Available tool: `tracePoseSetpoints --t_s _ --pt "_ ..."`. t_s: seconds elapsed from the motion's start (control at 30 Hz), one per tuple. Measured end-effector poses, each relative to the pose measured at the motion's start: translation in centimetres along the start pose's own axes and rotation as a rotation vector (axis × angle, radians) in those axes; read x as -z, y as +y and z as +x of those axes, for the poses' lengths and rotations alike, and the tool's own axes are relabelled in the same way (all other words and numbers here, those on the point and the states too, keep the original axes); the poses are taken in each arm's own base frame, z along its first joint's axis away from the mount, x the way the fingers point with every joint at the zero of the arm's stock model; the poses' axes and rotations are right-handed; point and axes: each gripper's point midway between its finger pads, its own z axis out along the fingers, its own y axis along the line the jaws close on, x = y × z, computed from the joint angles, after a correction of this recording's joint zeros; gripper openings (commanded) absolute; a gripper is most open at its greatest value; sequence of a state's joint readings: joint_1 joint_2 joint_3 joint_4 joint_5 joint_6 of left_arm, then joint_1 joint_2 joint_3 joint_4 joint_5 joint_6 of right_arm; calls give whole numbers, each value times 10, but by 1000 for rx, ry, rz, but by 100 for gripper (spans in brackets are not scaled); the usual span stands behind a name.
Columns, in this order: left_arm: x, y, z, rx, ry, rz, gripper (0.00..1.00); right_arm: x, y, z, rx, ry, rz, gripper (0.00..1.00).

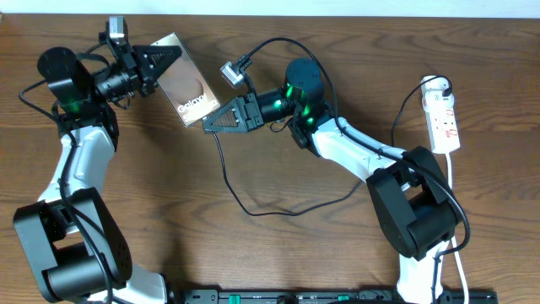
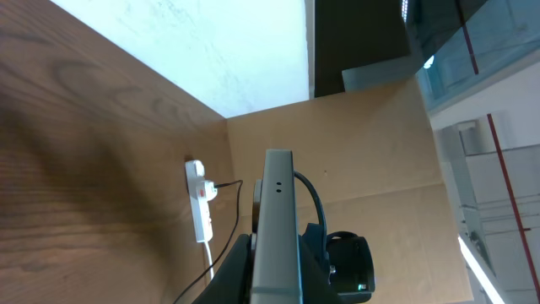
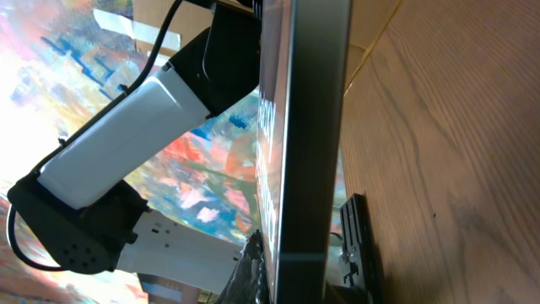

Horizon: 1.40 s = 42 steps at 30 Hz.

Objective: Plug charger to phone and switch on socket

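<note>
Nearest me, below the phone (image 1: 187, 93), the charger (image 1: 253, 213) loops thin, black and limp over the wood-grain table (image 1: 354, 51) up into the right claw (image 1: 211, 125), pinched shut on its tip at the phone's lower edge. Left claw (image 1: 173, 55) clamps the slim glossy bronze slab's far end. Risk imo: off-axis push, so plug scrapes past port or phone twists in grip. Socket (image 1: 444, 118), rigid white strip, sits well right of phone.

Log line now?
left gripper: shut on bronze slab phone | right gripper: shut on thin black charger cable | white power strip: untouched
</note>
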<state>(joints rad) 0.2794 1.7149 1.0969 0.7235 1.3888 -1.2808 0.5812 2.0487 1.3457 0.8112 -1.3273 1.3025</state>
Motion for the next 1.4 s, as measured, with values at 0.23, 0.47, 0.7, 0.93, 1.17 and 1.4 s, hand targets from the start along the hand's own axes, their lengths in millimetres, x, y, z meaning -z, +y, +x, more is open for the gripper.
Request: tracePoseSetpoints --t_s 0.23,0.47,0.7,0.93,1.17,1.4 --pt "0 0 0 -2 0 0 8 1 0 -1 -4 -2 1 5" --pt "-9 -4 17 -14 84 20 8 5 -4 -15 -9 -83 22 85" --pt "-10 -4 21 -20 107 25 7 8 -5 -20 -4 -107 29 99" --pt "2 -4 19 -28 113 26 7 12 -6 -22 -3 -113 31 99" --pt "26 -1 9 -43 83 19 8 51 -12 -40 0 -179 59 99" --pt "44 2 -1 -42 35 5 7 120 -43 -54 -186 -286 137 99"
